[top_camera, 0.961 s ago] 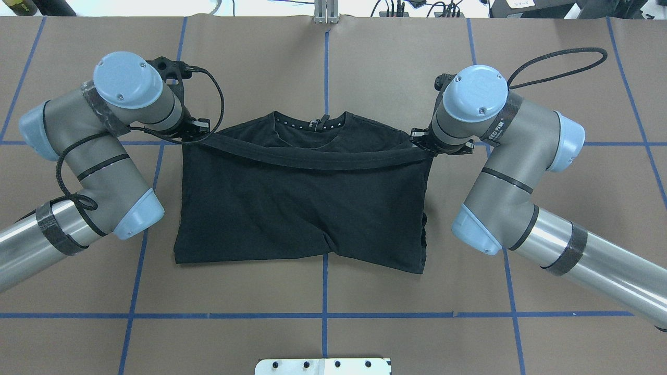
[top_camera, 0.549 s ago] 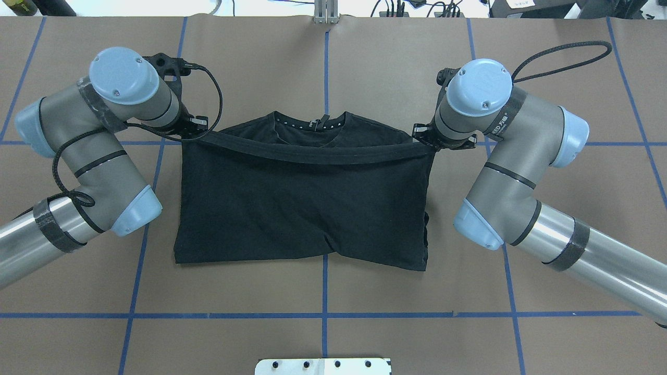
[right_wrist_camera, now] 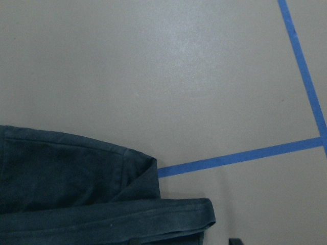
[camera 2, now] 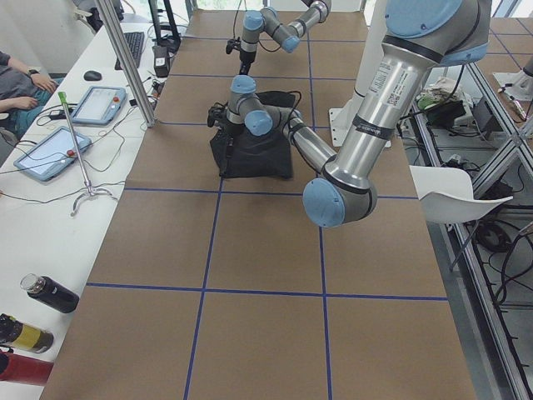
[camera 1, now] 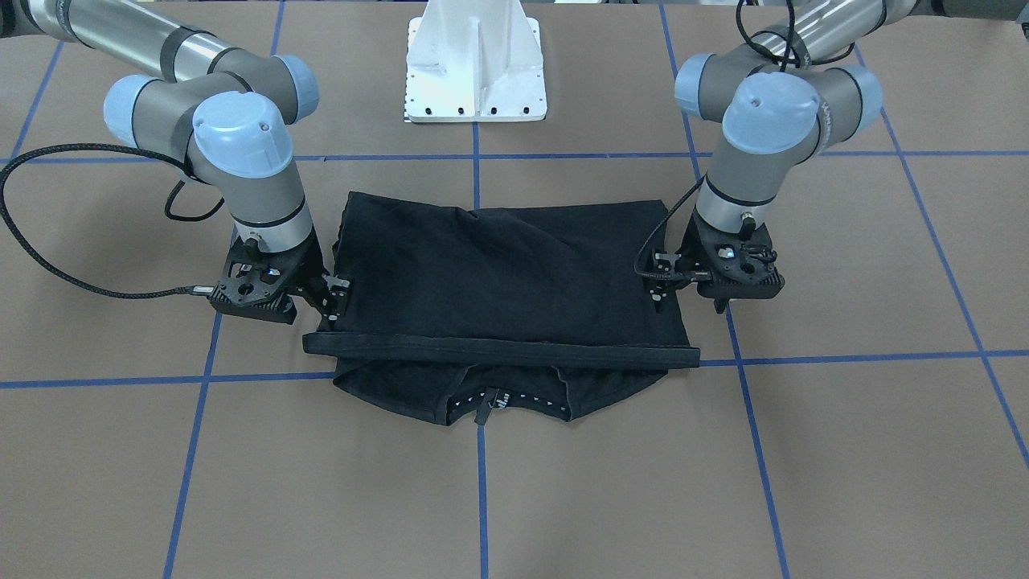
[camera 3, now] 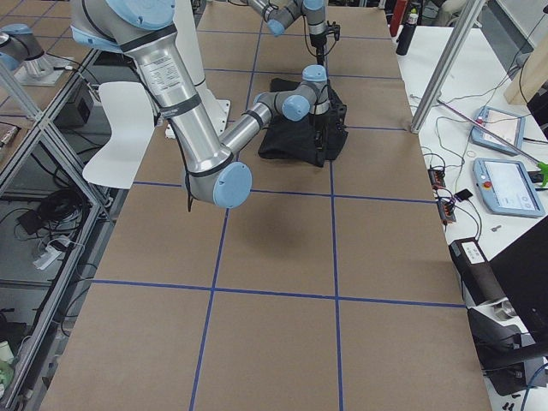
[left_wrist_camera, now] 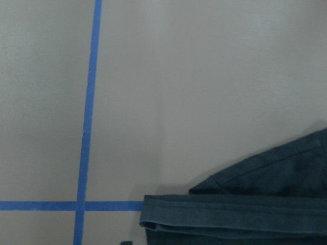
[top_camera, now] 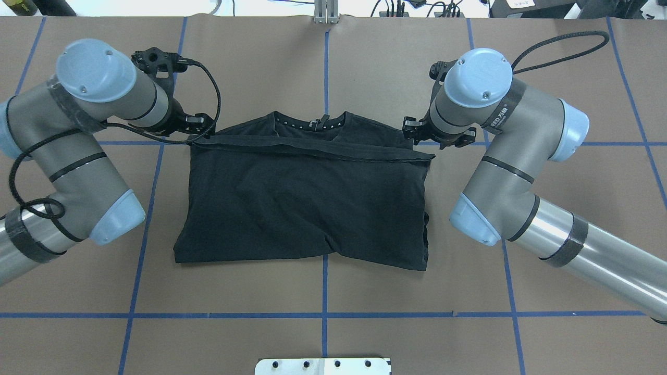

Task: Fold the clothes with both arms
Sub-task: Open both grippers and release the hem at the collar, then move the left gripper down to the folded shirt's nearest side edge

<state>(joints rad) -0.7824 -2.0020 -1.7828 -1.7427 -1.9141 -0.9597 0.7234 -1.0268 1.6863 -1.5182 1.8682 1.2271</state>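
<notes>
Hem (top_camera: 312, 149) of T-shirt (top_camera: 302, 208) lies flat. Left gripper (camera 1: 690, 305) spread, empty; right gripper (camera 1: 330, 305) empty (gap unclear). Lift the 2 straight up, clear of hem.

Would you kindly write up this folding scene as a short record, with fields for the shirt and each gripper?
Garment: black T-shirt, folded over itself on the table
Folded edge: hem lies flat, just short of the neckline
Left gripper: jaws apart, by one end of the hem, holding nothing
Right gripper: jaws look apart, by the other end, holding nothing
Fold status: this fold is laid down
</notes>
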